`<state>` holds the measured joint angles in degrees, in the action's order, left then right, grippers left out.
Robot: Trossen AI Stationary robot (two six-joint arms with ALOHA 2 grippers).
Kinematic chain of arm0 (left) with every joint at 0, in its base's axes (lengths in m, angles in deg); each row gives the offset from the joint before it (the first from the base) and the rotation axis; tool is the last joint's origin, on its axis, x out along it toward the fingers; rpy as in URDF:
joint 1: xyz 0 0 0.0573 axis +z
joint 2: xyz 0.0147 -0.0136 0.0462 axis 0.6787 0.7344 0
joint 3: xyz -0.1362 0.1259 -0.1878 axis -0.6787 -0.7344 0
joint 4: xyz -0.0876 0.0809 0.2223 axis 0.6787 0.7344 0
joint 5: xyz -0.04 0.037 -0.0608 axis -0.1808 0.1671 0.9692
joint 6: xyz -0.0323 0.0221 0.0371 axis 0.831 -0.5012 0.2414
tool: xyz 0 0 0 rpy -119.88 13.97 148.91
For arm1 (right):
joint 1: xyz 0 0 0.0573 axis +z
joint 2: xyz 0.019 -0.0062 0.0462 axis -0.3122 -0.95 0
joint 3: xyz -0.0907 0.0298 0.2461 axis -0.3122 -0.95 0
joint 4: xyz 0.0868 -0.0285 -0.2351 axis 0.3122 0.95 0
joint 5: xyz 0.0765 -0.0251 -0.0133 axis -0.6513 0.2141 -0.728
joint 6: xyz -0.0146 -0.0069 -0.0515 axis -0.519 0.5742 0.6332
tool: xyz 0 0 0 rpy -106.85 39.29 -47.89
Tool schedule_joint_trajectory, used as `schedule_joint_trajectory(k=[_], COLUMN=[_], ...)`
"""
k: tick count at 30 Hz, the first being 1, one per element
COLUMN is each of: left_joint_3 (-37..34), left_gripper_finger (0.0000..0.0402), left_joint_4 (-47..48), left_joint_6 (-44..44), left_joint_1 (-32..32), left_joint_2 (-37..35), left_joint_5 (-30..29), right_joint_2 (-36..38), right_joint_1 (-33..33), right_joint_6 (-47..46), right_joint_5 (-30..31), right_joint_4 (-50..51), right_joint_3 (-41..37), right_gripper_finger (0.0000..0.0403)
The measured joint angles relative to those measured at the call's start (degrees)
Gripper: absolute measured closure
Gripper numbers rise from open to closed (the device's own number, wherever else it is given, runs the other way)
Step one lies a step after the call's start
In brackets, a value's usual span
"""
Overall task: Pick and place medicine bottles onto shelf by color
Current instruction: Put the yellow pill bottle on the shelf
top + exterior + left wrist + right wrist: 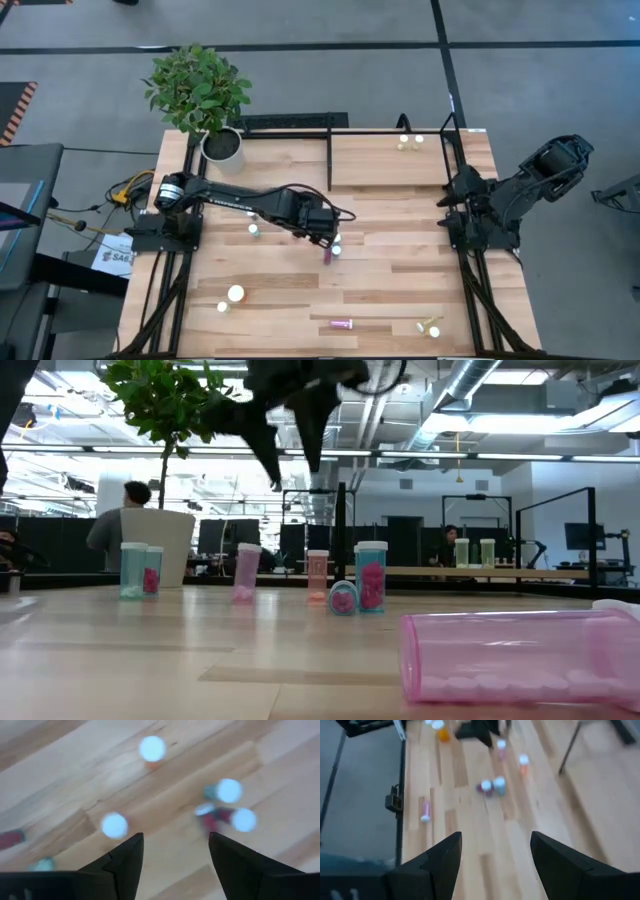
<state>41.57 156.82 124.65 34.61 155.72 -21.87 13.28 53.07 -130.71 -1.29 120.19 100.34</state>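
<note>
Left hand: reaching out over the middle of the surface, fingers spread with nothing between them, hovering above a small cluster of bottles.
Right hand: moving over the right part of the surface, fingers spread, empty, looking back across the planks.
Cluster under the left hand: a magenta bottle lying on its side, touching a white-capped upright bottle; in the low view this pair reads as a tipped bottle against a standing pink-filled one.
Other bottles: one upright to the left of the arm; a larger white-capped one with a small neighbour near the front left; a pink bottle and a yellowish one lying at the near edge.
Shelf: far right part of the surface; two pale bottles already stand at its far edge.
Handling, as judged: light, rigid, smooth plastic cylinders, likely to roll or skid when lying down and to topple when nudged.
Where to grip: across the body just below the cap for upright ones; across the width at mid-length for the tipped ones.
</note>
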Motion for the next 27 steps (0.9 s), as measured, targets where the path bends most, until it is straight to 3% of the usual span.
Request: schedule_joint_trajectory(k=[6, 12, 22, 27], left_joint_3=[4.5, 7.2, 7.8, 7.8], left_gripper_finger=[0.0191, 0.0191, 0.0191, 0.0191], left_joint_4=[-2.9, -10.7, -17.4, -16.8], left_joint_6=[2.3, 2.0, 0.3, -2.4], left_joint_1=[-4.1, -7.5, -11.3, -11.5], left_joint_2=[0.0, 0.0, 0.0, 0.0], left_joint_5=[-5.2, -10.6, -14.1, -14.3], right_joint_2=[-1.4, -2.3, -6.0, -10.6], right_joint_1=[0.0, 1.8, 11.2, 18.1], right_joint_6=[-12.0, -14.7, -31.7, -29.3], right_joint_5=[-2.1, -8.4, -20.7, -23.3], right_joint_4=[9.3, 5.6, 4.9, -2.1], right_joint_3=[-0.1, -3.1, -13.1, -14.7], right_gripper_finger=[0.0143, 0.0143, 0.0143, 0.0143])
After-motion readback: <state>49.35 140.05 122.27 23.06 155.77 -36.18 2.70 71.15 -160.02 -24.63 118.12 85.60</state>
